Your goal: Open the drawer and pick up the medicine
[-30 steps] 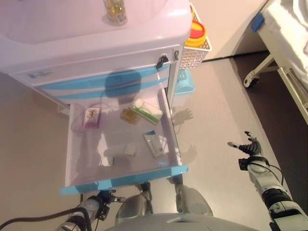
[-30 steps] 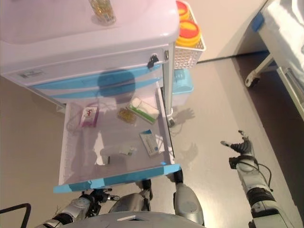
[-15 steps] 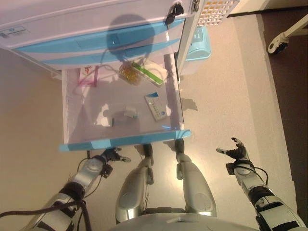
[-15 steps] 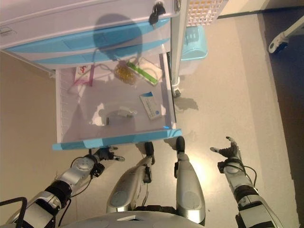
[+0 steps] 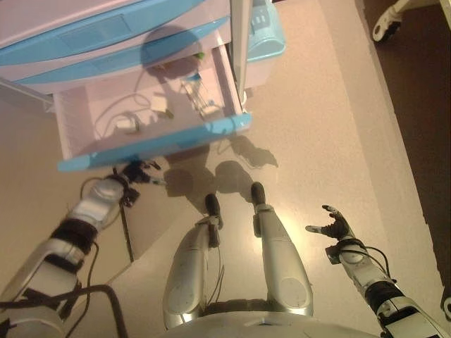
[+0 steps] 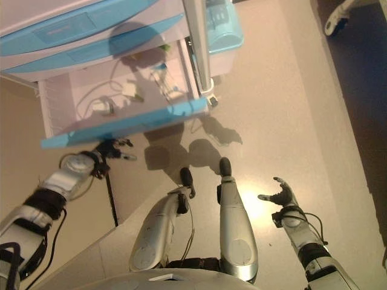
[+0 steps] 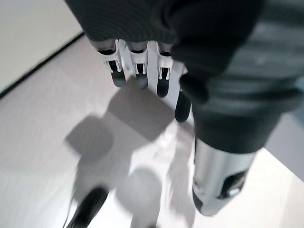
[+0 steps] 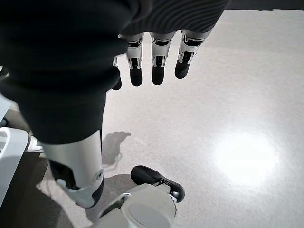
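The cart's drawer (image 5: 151, 144) stands pulled out, with a light blue front. Inside lie a white medicine box with blue print (image 5: 201, 98), a small white item and other small packs, partly hidden under the cabinet. My left hand (image 5: 134, 172) hangs just below and in front of the drawer front, outside it. Its fingers (image 7: 137, 71) are straight and hold nothing. My right hand (image 5: 337, 227) is open and empty over the floor, far to the right of the drawer. Its straight fingers (image 8: 159, 64) show above bare floor.
A light blue bin (image 5: 266, 35) stands on the floor right of the cart. A bed's wheel (image 5: 384, 24) shows at the far right, over darker floor. The cart's closed blue-striped drawers (image 5: 106, 32) are above the open one.
The whole view has shifted: the camera now looks further down, so the drawer sits higher in the picture. Both hands stay open and empty, the left still just below the drawer front.
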{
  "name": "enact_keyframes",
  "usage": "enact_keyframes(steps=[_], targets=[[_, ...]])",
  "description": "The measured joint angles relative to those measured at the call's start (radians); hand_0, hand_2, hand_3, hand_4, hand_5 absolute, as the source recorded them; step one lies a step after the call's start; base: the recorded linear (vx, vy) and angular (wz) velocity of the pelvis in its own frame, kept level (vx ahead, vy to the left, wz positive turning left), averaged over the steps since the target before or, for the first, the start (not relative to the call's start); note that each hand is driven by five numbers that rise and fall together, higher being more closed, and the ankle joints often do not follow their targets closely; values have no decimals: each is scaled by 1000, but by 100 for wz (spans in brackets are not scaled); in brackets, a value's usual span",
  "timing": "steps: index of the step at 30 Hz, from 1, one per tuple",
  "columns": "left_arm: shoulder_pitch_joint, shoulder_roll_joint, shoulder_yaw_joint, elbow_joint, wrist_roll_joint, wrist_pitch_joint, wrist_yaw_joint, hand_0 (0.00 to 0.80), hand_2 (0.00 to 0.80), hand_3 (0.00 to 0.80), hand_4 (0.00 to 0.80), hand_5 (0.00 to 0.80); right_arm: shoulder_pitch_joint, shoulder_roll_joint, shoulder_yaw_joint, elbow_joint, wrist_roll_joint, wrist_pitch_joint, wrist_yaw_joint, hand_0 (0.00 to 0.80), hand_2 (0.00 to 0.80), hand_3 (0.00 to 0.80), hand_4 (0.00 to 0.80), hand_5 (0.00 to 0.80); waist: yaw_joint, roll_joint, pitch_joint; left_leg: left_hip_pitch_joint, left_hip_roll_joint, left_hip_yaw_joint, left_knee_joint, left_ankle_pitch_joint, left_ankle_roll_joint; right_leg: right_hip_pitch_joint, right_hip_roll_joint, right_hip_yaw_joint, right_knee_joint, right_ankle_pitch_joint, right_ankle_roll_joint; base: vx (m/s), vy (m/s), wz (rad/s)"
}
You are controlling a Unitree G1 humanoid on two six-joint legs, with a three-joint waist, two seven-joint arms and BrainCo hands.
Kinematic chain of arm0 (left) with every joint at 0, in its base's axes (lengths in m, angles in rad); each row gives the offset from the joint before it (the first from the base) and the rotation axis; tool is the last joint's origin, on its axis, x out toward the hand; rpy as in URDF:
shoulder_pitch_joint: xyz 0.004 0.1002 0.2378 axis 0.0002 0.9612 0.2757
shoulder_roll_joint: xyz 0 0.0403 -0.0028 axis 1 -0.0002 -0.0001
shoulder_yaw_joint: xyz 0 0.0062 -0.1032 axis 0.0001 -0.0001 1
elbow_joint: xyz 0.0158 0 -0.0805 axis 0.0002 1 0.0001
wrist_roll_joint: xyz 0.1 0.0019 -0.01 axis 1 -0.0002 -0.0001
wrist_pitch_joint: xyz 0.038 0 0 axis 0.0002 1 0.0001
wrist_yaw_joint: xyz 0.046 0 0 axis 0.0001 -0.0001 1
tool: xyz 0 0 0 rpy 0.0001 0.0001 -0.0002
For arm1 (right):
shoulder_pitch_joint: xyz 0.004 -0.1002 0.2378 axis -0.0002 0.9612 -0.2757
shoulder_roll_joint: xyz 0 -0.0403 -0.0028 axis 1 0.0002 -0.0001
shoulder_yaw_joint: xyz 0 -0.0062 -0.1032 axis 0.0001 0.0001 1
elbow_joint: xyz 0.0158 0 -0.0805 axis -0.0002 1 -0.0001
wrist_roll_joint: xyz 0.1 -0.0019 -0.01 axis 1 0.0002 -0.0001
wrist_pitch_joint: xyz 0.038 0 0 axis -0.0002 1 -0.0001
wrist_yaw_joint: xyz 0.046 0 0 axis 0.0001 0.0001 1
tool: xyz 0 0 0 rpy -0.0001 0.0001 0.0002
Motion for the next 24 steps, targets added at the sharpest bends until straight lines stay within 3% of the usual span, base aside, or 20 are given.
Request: enact_keyframes(steps=[7,14,19,24], targets=[[-168,2,48,199,-13,-12,172,0,0,0,0,0,20,-2,21,-21,-21,8,12,0,0,0,0,0,-61,-19,8,-28,30,50,83,-57,3,-24,17,32,17,7,9,30,47,-26],[-268,-6,93,319,-22,-72,337,0,0,0,0,0,21,3,78,-20,-28,4,6,0,0,0,0,0,-76,-24,10,-44,30,19,126,-90,1,-26,38,53,19,16,9,8,-16,-18],[-248,-25,97,296,-53,-112,310,0,0,0,0,0,21,7,87,-20,-36,4,4,0,0,0,0,0,-72,-25,10,-34,29,-2,123,-91,1,-3,34,35,10,15,9,19,-40,10],[-71,-86,164,114,-185,-191,204,0,0,0,0,0,22,26,76,-13,-36,4,5,0,0,0,0,0,-56,-25,9,15,26,-11,85,-85,-5,47,20,24,-20,13,5,24,-69,6]])
